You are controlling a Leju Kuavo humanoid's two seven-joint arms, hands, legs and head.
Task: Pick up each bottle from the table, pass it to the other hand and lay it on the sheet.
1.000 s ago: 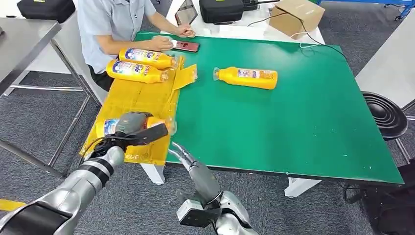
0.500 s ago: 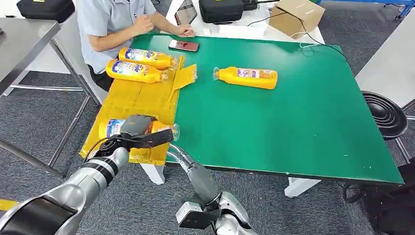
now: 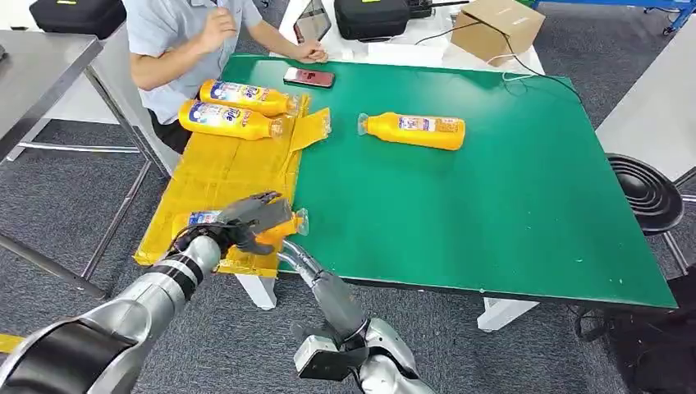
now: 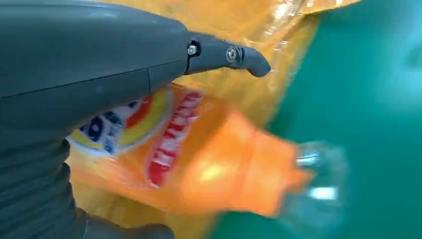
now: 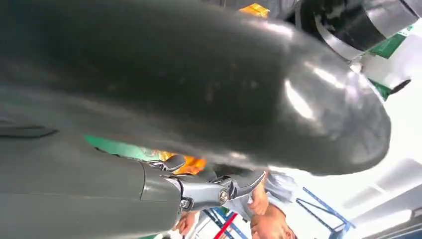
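Hiding bottle (image 3: 283, 227) label: left hand (image 3: 250, 220).

Green table (image 3: 492, 205) fills the frame's centre — a yellow sheet (image 3: 222, 164) covers its left edge, one orange bottle (image 3: 414, 130) lies upper centre, a phone (image 3: 309, 77) near the top edge.

Released bottle (image 3: 246, 226): middle hidden under my left hand (image 3: 250, 220); label and cap blurred at the wrist. My right hand (image 3: 299, 258): fingers in view at the worktop (image 3: 492, 205) edge.
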